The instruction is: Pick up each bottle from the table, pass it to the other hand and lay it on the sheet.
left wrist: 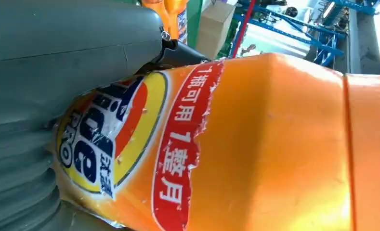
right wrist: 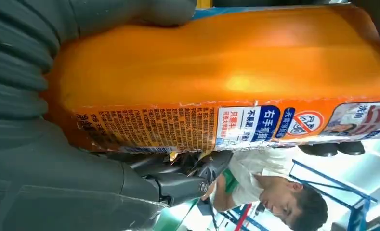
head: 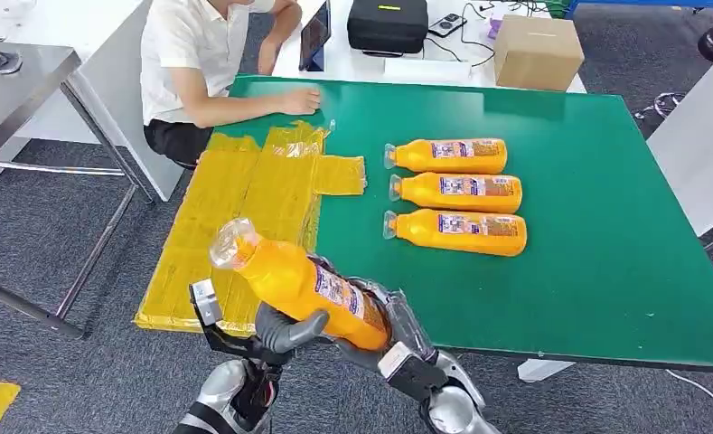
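Green desk (head: 596, 262), lower-left: both hands clamp orange plastic bottle (head: 303, 282); right hand (head: 393, 348) should release only once left hand (head: 271, 336) grips firmly.

1. Held bottle (head: 298, 282): its base is hidden behind the right hand (head: 389, 339); the left hand (head: 276, 334) covers part of its underside.
2. Both wrist views cut the bottle off at the picture edges.
3. Person (head: 203, 63): head cut off by the head view's far edge.
4. Labels of the three bottles on the table (head: 461, 192): print too small to read.
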You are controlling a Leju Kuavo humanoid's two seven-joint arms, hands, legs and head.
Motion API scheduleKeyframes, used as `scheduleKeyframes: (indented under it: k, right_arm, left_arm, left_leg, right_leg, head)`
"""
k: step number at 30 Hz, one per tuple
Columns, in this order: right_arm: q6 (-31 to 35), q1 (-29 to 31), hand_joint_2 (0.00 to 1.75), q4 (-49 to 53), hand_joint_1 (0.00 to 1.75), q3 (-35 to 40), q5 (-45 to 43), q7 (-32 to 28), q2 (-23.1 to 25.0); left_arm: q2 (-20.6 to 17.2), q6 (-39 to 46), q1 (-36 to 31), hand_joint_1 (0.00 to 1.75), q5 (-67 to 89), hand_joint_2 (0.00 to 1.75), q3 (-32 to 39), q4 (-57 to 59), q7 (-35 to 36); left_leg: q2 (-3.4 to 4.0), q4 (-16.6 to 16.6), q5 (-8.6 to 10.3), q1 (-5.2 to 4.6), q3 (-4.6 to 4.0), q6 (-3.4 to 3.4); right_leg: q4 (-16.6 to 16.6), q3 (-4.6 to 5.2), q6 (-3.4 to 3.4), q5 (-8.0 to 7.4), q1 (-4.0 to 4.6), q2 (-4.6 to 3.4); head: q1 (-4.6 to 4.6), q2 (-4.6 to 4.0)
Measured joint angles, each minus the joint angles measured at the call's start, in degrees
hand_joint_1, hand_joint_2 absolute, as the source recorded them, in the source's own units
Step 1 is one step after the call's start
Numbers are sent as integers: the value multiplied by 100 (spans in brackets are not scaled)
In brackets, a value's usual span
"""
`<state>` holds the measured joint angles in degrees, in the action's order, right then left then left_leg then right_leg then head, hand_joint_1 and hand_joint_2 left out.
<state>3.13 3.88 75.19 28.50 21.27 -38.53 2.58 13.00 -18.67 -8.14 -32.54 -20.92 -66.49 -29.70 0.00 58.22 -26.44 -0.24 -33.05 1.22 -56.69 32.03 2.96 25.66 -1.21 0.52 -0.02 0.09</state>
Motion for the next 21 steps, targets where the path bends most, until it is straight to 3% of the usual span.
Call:
scheduleKeyframes:
  k: [1, 9, 10, 11, 21]
  right_arm:
    - [0, -2, 175, -11, 0, 0, -2, 0, 0]
    - [0, -11, 175, -63, 0, 4, -2, 9, 2]
    - [230, -70, 175, -118, 0, -2, 101, 2, 4]
    - [262, -87, 0, -133, 0, -2, 107, -2, 9]
    - [1224, -262, 0, 66, 0, -2, -116, -149, 236]
  left_arm:
    - [0, 17, -1, 175, 9, 175, 2, -4, 0]
    - [0, 129, -3, 175, 61, 175, 11, -30, 0]
    - [15, 636, -3, 175, 13, 175, 85, -101, 77]
    - [15, 722, -9, 175, -8, 175, 100, -131, 85]
    - [201, 1950, -23, 175, -1351, 175, 807, -654, 404]
  left_leg:
    - [0, 0, 0, 0, 0, 0]
    - [0, 0, 0, 0, 0, 0]
    - [0, 0, 0, 0, 0, 0]
    - [-1, 0, 0, 0, 0, 0]
    - [4, 0, 1, 2, 0, -1]
  right_leg:
    - [0, 0, 0, 0, 0, 0]
    - [0, 0, 0, 0, 0, 0]
    - [0, 0, 0, 0, 0, 0]
    - [0, 0, 0, 0, 0, 0]
    - [-2, 1, 0, 0, 1, -2]
  head:
    - [0, 0]
    - [0, 0]
    - [0, 0]
    - [0, 0]
    - [0, 0]
